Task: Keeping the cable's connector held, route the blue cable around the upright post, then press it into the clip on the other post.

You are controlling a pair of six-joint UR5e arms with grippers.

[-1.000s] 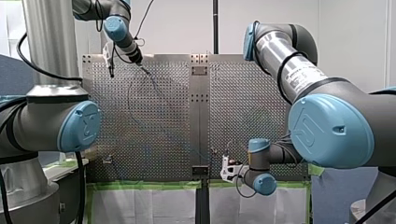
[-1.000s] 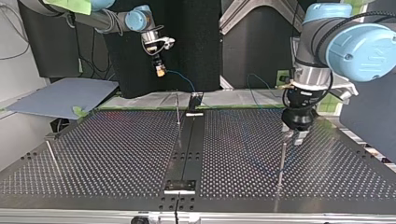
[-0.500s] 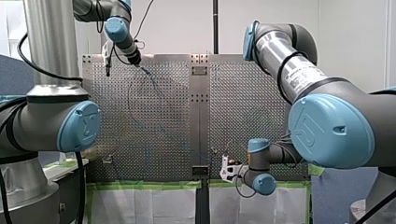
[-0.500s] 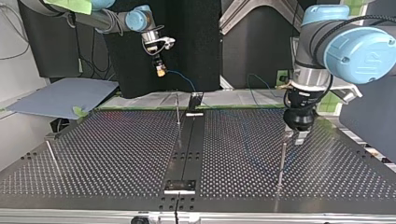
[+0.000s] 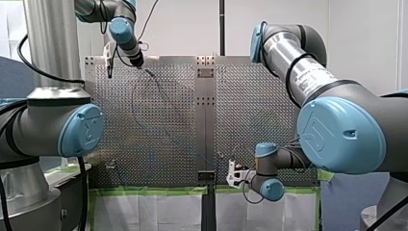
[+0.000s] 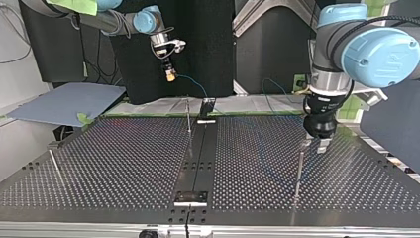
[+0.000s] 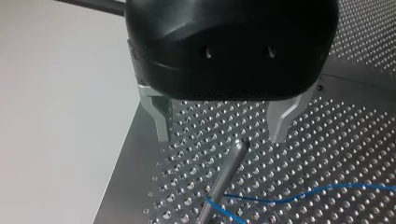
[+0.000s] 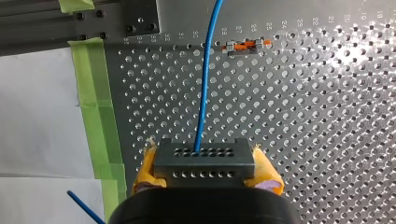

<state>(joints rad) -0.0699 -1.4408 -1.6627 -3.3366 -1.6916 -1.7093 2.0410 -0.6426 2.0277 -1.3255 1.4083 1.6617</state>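
Note:
My right gripper [image 8: 206, 176] is shut with its yellow pads on the grey connector block [image 8: 204, 156]. The blue cable [image 8: 205, 79] runs out of the block, past the clip post [image 8: 245, 45] with its orange clip. In the top view this gripper [image 6: 170, 75] hangs above the table's far edge, behind the clip post [image 6: 188, 116]. My left gripper [image 7: 222, 137] stands open with nothing in its metal fingers, just above the tip of the upright post [image 7: 224, 172]. The cable [image 7: 299, 195] passes by that post's foot. The top view shows this gripper [image 6: 316, 145] over the post [image 6: 298, 171].
A slanted rod [image 6: 54, 166] stands at the top view's left. A dark centre strip [image 6: 198, 158] with brackets divides the perforated table [image 6: 124, 163]. Green tape [image 8: 95, 107] lines the table's edge under my right gripper. A blue-grey sheet [image 6: 64, 101] lies off the table.
My left gripper has drifted a little toward the top view's right, staying open above the upright post. My right arm and the connector have not moved.

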